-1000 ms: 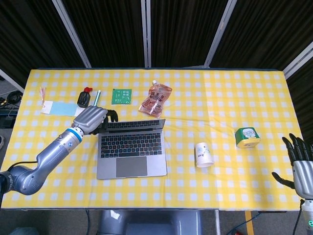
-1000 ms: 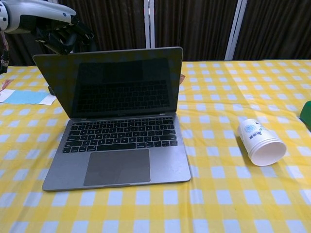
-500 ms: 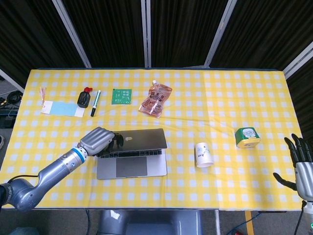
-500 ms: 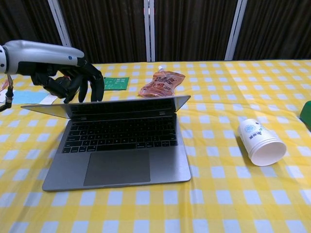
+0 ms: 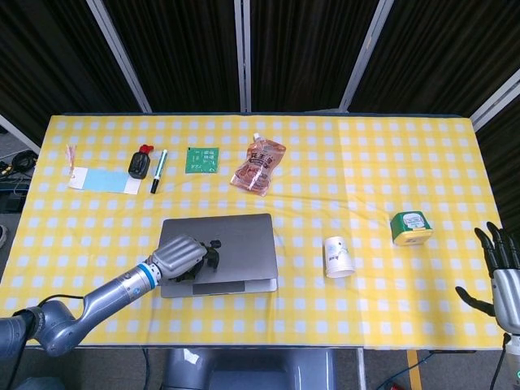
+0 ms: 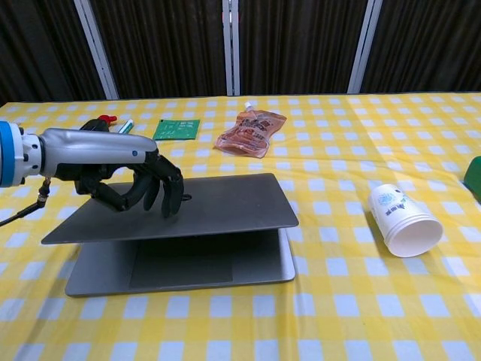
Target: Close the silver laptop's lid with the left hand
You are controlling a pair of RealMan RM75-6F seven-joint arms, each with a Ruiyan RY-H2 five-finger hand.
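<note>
Head view overhead, far; chest view low, near; both share laptop.

Silver-grey metal arm, blue-and-white wrist ring, left robot hand silver-backed with black fingers

The left hand is resting with its dark fingertips pressing down on the lid of the silver laptop, whose lid is hanging nearly flat, a narrow gap showing above the base. To its right a white paper cup is lying on its side on the yellow-checked worktop, mouth toward the camera. Behind the laptop a reddish snack pouch and a green packet are lying flat.
</note>
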